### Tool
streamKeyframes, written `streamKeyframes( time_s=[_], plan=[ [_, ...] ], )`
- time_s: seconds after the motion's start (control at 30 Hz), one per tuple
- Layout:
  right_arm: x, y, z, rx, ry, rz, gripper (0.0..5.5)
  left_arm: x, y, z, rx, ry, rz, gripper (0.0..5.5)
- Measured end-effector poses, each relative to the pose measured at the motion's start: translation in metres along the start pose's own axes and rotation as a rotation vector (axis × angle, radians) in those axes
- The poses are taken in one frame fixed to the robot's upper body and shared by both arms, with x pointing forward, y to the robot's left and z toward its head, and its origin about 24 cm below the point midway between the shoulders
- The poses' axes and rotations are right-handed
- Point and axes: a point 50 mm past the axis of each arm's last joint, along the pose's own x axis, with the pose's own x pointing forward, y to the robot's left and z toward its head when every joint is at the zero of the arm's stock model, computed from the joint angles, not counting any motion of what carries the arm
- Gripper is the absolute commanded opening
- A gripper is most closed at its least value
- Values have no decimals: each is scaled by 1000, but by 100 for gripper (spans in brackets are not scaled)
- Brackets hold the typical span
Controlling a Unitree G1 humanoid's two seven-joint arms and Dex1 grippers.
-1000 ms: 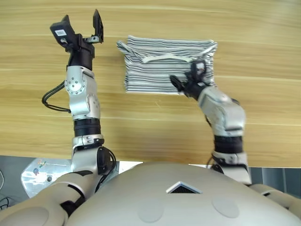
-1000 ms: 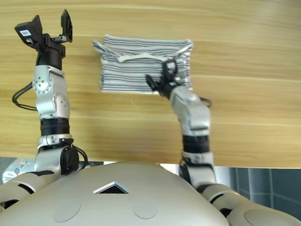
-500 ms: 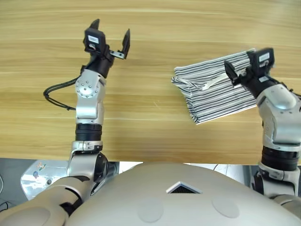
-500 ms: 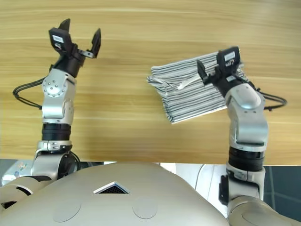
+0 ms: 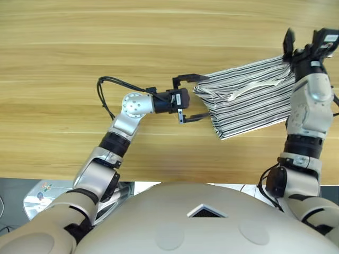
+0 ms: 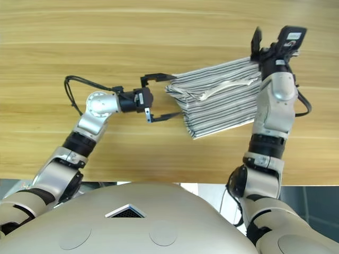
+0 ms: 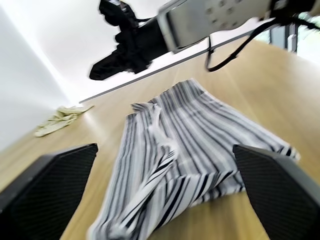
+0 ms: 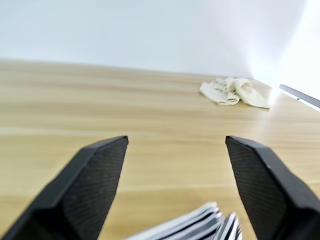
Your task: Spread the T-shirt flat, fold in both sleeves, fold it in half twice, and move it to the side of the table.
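The folded striped T-shirt [image 5: 249,98] lies on the right part of the wooden table [image 5: 106,32], turned at an angle. My left gripper [image 5: 192,98] is open and level with the table, its fingers straddling the shirt's far-left corner without gripping it. The left wrist view shows the shirt [image 7: 185,145] between the two dark fingertips [image 7: 45,195]. My right gripper [image 5: 306,41] is open and raised just past the shirt's far right corner, holding nothing. A strip of the shirt's edge [image 8: 200,227] appears between its fingers [image 8: 90,185].
A small crumpled cream cloth [image 8: 232,92] lies far off on the table, also seen as a pale scrap [image 7: 60,120]. Bare wood stretches across the left and far side. The table's front edge [image 5: 175,181] runs close to me.
The shirt slid from the centre to the right, then stayed. My left gripper swung from the far left to the shirt's left corner. My right gripper rose past the far corner.
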Motion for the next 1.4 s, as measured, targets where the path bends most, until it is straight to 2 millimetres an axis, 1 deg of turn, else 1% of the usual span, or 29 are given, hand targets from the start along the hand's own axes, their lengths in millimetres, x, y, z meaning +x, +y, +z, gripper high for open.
streamKeyframes(
  time_s=[0.1, 0.17, 0.23, 0.3, 0.33, 0.37, 0.4, 0.43, 0.53, 0.63, 0.7, 0.73, 0.87, 0.93, 1.0, 1.07, 1.13, 1.17, 1.2, 1.23, 1.33, 1.4],
  plan=[
    [15, -9, 23, 13, -94, -54, 361, 30, -16, -7, -90, 1, -83, 500],
    [20, -4, 34, 14, -148, -43, 361, 51, -18, -10, -132, 14, -103, 500],
    [22, 6, 34, 2, -161, -14, 361, 67, -12, -12, -177, 40, -61, 500],
    [23, 18, 27, 0, -152, 21, 361, 82, -1, -14, -246, 70, 26, 500],
    [23, 21, 25, 1, -146, 28, 361, 87, 3, -13, -263, 72, 56, 500],
    [24, 24, 24, -9, -147, 39, 361, 84, 5, -21, -296, 103, 111, 500],
    [24, 24, 22, -19, -143, 38, 361, 77, 3, -35, -358, 163, 167, 500],
    [24, 25, 21, -22, -141, 44, 361, 72, 1, -44, -396, 210, 215, 500],
    [24, 29, 20, -25, -144, 57, 361, 61, 10, -53, -399, 261, 356, 500],
    [24, 30, 20, -25, -145, 64, 361, 52, 24, -57, -369, 313, 446, 500],
    [24, 32, 19, -23, -144, 83, 361, 50, 46, -52, -270, 396, 469, 500],
    [24, 33, 19, -21, -143, 86, 361, 50, 49, -51, -260, 407, 478, 500],
    [24, 41, 15, -10, -131, 111, 361, 43, 54, -54, -320, 401, 543, 500],
    [23, 43, 13, -9, -127, 119, 361, 40, 55, -56, -360, 402, 575, 500],
    [22, 43, 12, -10, -124, 120, 361, 39, 56, -57, -360, 408, 589, 500],
    [19, 42, 13, -13, -129, 118, 361, 41, 55, -56, -323, 424, 559, 500],
    [17, 41, 16, -15, -145, 112, 361, 46, 52, -52, -207, 429, 473, 500],
    [15, 41, 18, -17, -156, 112, 361, 45, 48, -52, -174, 420, 444, 500],
    [12, 41, 19, -19, -162, 111, 361, 38, 41, -54, -174, 396, 441, 500],
    [9, 40, 18, -22, -162, 107, 361, 26, 38, -56, -178, 374, 459, 500],
    [2, 35, 15, -25, -151, 84, 361, -30, 28, -57, -200, 379, 594, 500],
    [-5, 30, 9, -27, -132, 67, 361, -79, 10, -53, -258, 416, 740, 500]
  ],
)
